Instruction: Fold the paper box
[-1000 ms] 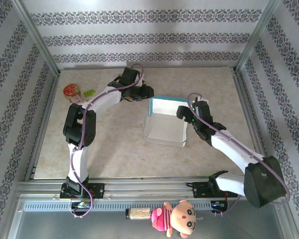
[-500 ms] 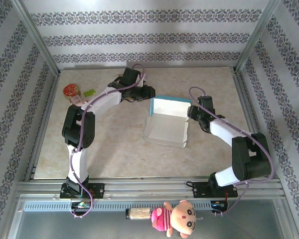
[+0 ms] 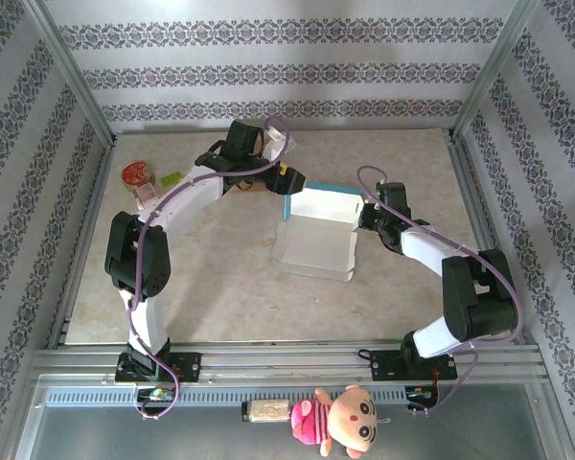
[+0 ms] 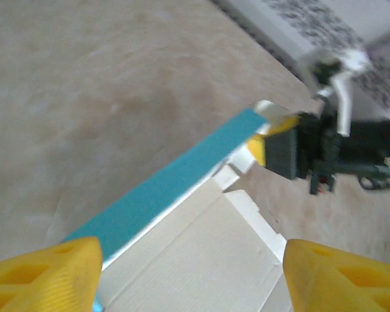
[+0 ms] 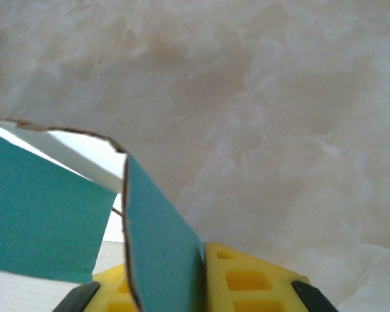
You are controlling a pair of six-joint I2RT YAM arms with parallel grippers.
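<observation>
Two arms reach over the counter (image 3: 220,278) in the overhead view. From the lower left, the left arm (image 3: 134,259) rises, bends at its elbow and stretches to the upper middle. Its left tool (image 3: 286,180) is at the back left corner of the paper box (image 3: 316,240), which lies at the centre, white inside and teal outside. From the lower right, the right arm (image 3: 474,297) folds up and inward, its right tool (image 3: 369,216) at the box's back right corner. A second ago that arm lay stretched toward the lower right; its elbow is now drawn in and higher, and the left elbow has shifted leftward.

Left wrist view: the yellow fingers (image 4: 45,273) stand wide apart at the bottom corners, released. Between them the teal back wall (image 4: 175,188) runs up toward the right tool.

Right wrist view: at the bottom edge, the right tool is clenched on a teal flap (image 5: 159,240) of the box.
</observation>
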